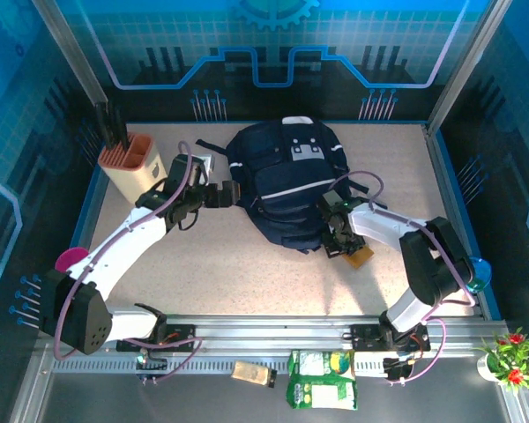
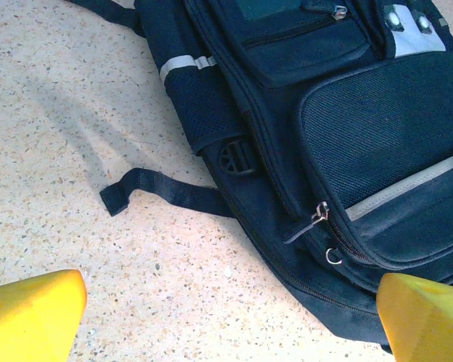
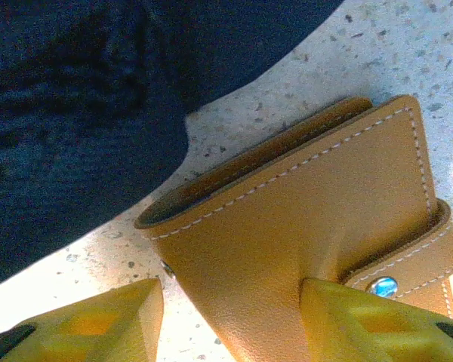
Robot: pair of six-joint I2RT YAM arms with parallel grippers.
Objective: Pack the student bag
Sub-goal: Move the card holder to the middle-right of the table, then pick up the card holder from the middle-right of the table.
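Note:
The student bag (image 1: pixel 286 185), dark navy with white stripes, lies flat at the middle back of the table. My left gripper (image 1: pixel 232 196) hovers at its left side, wide open, nothing between the yellow fingers (image 2: pixel 30 313); its wrist view shows the student bag (image 2: pixel 347 136) with a zipper pull (image 2: pixel 317 215) and a loose strap (image 2: pixel 158 188). My right gripper (image 1: pixel 342 240) is at the bag's lower right corner, over a tan leather wallet (image 1: pixel 360 256). Its jaws straddle the wallet (image 3: pixel 309 211): the right finger (image 3: pixel 362 324) touches it, the left finger (image 3: pixel 106 320) stands apart. The bag's fabric (image 3: pixel 75 113) lies just behind.
A beige pen holder (image 1: pixel 130 163) stands at the back left, with a small white item (image 1: pixel 200 164) beside it. On the front rail lie a green snack packet (image 1: pixel 322 379) and a tan block (image 1: pixel 253 374). A flower pot (image 1: pixel 511 357) sits at the front right.

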